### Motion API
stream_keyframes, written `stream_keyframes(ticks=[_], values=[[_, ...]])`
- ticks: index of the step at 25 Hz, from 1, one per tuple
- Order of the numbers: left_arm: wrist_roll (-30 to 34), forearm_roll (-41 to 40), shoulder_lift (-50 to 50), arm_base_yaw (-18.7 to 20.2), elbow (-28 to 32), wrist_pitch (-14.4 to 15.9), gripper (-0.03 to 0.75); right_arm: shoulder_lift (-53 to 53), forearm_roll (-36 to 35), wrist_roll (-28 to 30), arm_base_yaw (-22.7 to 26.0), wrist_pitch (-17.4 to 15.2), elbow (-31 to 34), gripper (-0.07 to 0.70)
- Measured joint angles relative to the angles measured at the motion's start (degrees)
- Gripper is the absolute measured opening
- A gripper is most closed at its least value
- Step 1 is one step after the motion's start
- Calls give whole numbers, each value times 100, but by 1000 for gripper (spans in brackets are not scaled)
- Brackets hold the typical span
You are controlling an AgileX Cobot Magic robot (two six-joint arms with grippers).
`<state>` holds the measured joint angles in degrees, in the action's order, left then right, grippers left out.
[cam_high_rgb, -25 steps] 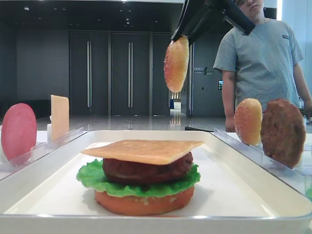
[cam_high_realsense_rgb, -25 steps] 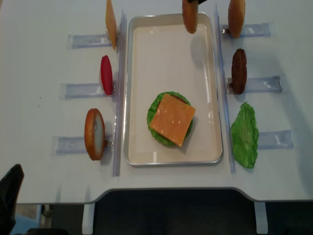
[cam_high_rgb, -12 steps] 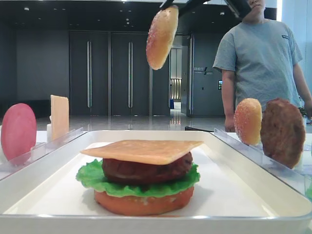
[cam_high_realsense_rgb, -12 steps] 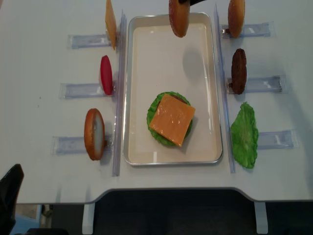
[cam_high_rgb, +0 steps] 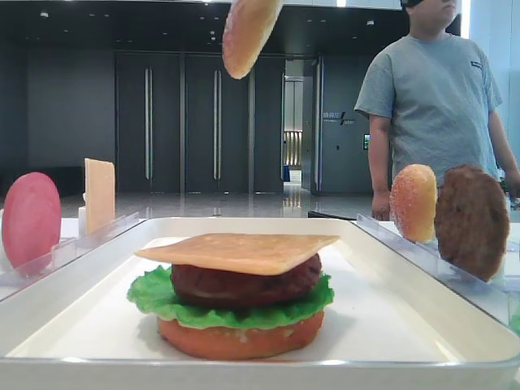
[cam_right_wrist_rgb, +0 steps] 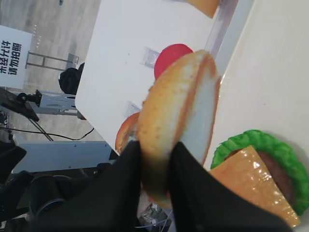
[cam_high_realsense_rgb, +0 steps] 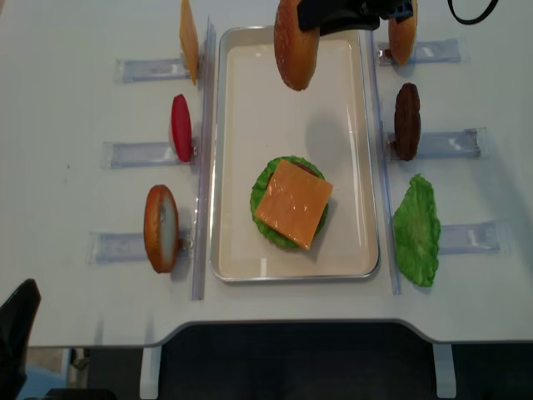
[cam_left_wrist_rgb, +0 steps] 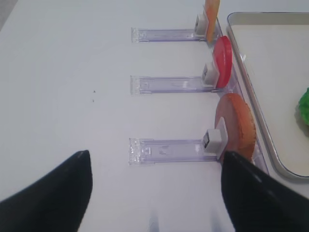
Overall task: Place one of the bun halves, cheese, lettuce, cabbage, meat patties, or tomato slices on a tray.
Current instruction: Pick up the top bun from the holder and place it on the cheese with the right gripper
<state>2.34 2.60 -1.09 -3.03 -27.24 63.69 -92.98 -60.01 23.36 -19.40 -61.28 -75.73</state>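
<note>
my right pincer (cam_right_wrist_rgb: pixel 154 162) clamped a bun half (cam_high_realsense_rgb: pixel 296 43) by its edge, holding it on edge in the air above the far end of the white tray (cam_high_realsense_rgb: pixel 223 167). below, nearer the front, sat the stack topped with cheese (cam_high_realsense_rgb: pixel 293 203) over lettuce (cam_high_realsense_rgb: pixel 263 187). my left pincer (cam_left_wrist_rgb: pixel 154 193) stood wide apart, holding nothing, above the table (cam_left_wrist_rgb: pixel 67 87).

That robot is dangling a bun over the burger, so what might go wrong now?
The right pincer pinches the bun half only at its upper rim, so it could slip out.

The bun hangs on edge, high over the tray and away from the cheese; released here, it would likely roll rather than cap the stack.

The cheese overhangs and might tip if pressed off-centre.
</note>
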Motion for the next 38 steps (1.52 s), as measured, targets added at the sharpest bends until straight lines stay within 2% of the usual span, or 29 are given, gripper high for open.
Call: stream_keyframes(ticks=[4,13,17,22,27,32,38], values=[[0,0,0,0,0,0,641,317,-504,446,0,128,616,141],[0,0,0,0,0,0,641,485,-2012,1764,-21,44,1899,139],[0,0,0,0,0,0,641,485,-2459,2243,-207,64,2321,139],[0,0,0,0,0,0,641,485,-2741,2583,-589,351,2640,139],[0,0,0,0,0,0,641,485,-2920,2801,-764,720,2880,139],[0,0,0,0,0,0,641,485,-3284,3175,-775,835,3201,139],[0,0,0,0,0,0,641,485,-3360,3352,-785,927,3305,139]])
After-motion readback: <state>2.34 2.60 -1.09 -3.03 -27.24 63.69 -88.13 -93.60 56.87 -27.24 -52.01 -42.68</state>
